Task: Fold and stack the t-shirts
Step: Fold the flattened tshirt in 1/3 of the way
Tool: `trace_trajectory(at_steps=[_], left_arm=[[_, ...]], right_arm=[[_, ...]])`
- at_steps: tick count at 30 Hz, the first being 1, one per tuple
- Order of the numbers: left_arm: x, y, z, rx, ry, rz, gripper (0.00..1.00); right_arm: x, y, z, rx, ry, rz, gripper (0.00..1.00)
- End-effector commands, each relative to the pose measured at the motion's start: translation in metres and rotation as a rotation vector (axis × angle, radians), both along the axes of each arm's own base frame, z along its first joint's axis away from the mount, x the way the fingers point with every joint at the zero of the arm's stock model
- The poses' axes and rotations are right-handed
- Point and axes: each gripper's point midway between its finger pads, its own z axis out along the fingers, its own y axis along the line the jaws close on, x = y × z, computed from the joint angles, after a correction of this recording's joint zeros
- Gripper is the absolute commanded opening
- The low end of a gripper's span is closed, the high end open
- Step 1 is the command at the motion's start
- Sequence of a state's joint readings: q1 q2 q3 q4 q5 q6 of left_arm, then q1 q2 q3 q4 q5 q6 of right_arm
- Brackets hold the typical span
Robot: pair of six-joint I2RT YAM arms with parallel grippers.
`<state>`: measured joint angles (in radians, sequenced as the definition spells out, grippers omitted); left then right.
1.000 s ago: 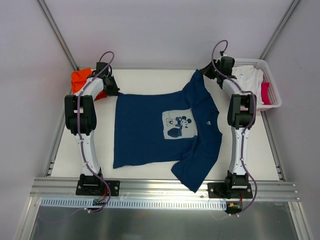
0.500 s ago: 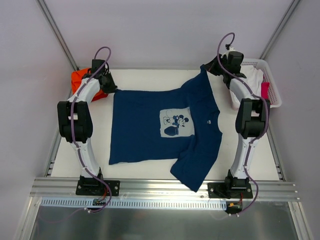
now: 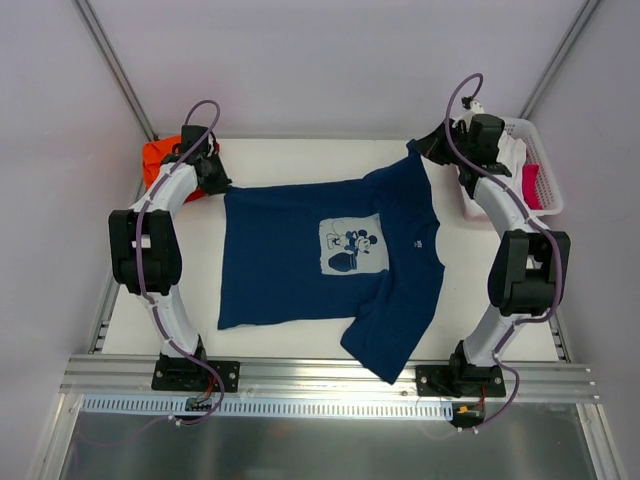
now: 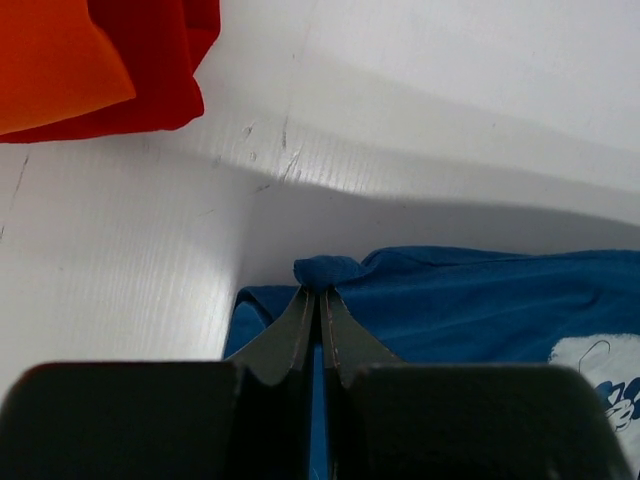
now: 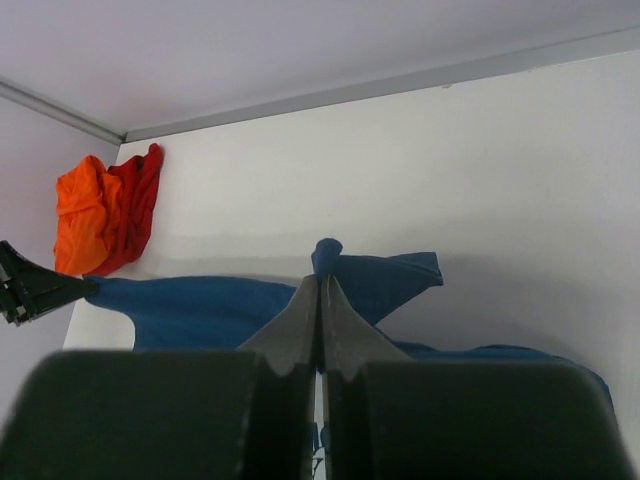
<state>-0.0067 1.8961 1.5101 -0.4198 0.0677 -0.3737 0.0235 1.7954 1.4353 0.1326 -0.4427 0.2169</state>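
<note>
A navy blue t-shirt (image 3: 320, 260) with a pale cartoon-mouse print lies spread across the table, its far edge pulled taut between the two arms. My left gripper (image 3: 222, 185) is shut on the shirt's far left corner (image 4: 325, 272). Over at the far right, my right gripper (image 3: 418, 150) is shut on the shirt's far sleeve (image 5: 326, 255). An orange t-shirt (image 3: 160, 158) and a red t-shirt (image 4: 150, 70) lie bunched at the far left corner. A white t-shirt (image 3: 500, 160) sits in the basket.
A white lattice basket (image 3: 545, 175) stands at the far right and also holds a pink cloth (image 3: 530, 185). The enclosure walls rise close behind the table's far edge (image 3: 300, 138). The shirt's near sleeve (image 3: 385, 350) reaches over the front rail.
Both arms have lifted, raising the navy shirt's far side. The right arm swung outward to the right; the left gripper shifted slightly left.
</note>
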Motion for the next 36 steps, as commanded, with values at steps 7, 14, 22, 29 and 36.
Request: trace_trajectory(at_steps=[7,14,22,29,36], left_arm=[[-0.009,0.006,0.021,0.022,-0.04,0.025,0.0],[-0.011,0.004,0.019,0.013,-0.037,0.027,0.0],[-0.021,0.004,0.018,0.008,-0.041,0.03,0.0],[-0.036,0.004,0.012,0.005,-0.031,0.039,0.0],[-0.052,0.003,0.009,-0.008,-0.019,0.049,0.0]], right_arm=[[-0.031,0.002,0.045,-0.023,-0.109,0.04,0.0],[-0.044,0.001,0.047,-0.027,-0.106,0.037,0.0],[-0.069,0.005,0.049,-0.028,-0.102,0.03,0.0],[-0.105,0.005,0.05,-0.028,-0.102,0.009,0.0],[-0.14,0.003,0.034,-0.01,-0.046,-0.025,0.0]])
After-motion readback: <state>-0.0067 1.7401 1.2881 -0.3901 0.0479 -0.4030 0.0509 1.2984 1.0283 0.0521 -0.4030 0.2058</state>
